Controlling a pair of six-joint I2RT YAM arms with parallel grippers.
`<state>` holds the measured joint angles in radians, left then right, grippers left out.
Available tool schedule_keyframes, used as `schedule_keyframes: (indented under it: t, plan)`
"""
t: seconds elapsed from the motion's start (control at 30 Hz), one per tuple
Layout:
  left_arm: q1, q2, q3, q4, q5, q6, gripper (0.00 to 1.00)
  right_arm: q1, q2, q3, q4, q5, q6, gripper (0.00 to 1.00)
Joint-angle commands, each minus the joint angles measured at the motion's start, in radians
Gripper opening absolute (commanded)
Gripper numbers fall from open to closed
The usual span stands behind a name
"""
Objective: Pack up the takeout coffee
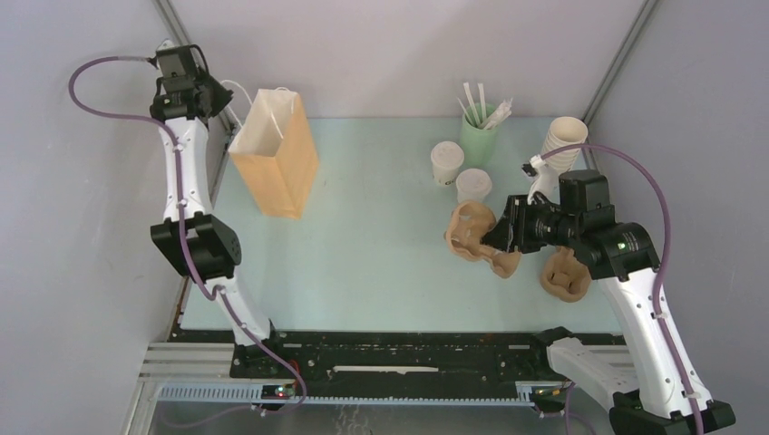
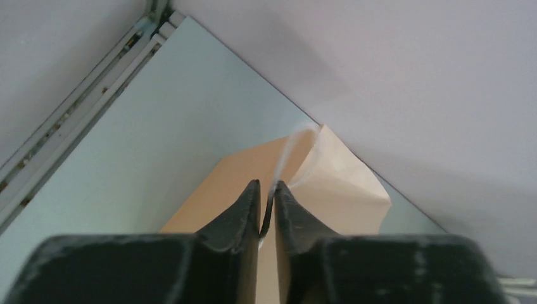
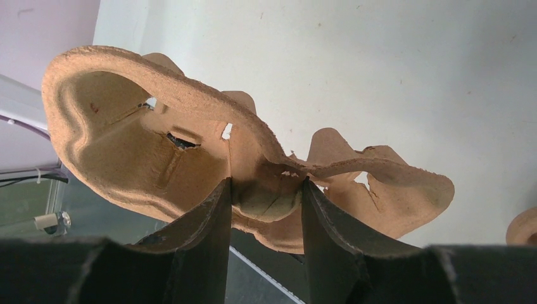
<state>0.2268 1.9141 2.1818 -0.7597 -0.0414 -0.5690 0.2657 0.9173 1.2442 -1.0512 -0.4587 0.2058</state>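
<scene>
Two cups (image 1: 447, 163) await packing; the carrier (image 3: 126, 145) is pinched by the right hand (image 3: 266, 185), the bag handle (image 2: 288, 149) by the left hand (image 2: 267, 190); the carrier must next be laid flat.

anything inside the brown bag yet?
Nothing visible: the top view shows only pale inner wall through the open mouth of the brown paper bag; its bottom is hidden by the walls. Both lidded cups stand outside, beside the green cup.
</scene>
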Motion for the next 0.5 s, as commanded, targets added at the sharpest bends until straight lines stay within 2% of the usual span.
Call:
schedule_keyframes:
  t: [0.0, 0.07, 0.17, 0.23, 0.33, 0.47]
  plan:
    - [0.001, -0.011, 0.074, 0.079, 0.196, 0.027, 0.09, -0.022, -0.026, 0.000, 0.051, 0.018, 0.003, 0.41]
    - [-0.020, -0.055, 0.061, 0.067, 0.230, 0.024, 0.01, -0.026, -0.034, 0.000, 0.068, 0.028, 0.001, 0.41]
    - [-0.097, -0.161, -0.004, 0.060, 0.264, 0.025, 0.00, -0.027, -0.046, 0.000, 0.102, 0.051, -0.019, 0.41]
    - [-0.173, -0.256, -0.095, 0.065, 0.270, 0.025, 0.00, -0.030, -0.052, -0.005, 0.143, 0.005, -0.057, 0.40]
    - [-0.309, -0.422, -0.328, 0.137, 0.292, -0.022, 0.00, -0.027, -0.049, -0.006, 0.188, -0.011, -0.091, 0.40]
    - [-0.437, -0.631, -0.719, 0.280, 0.323, -0.137, 0.00, -0.021, -0.049, -0.002, 0.246, -0.137, -0.141, 0.39]
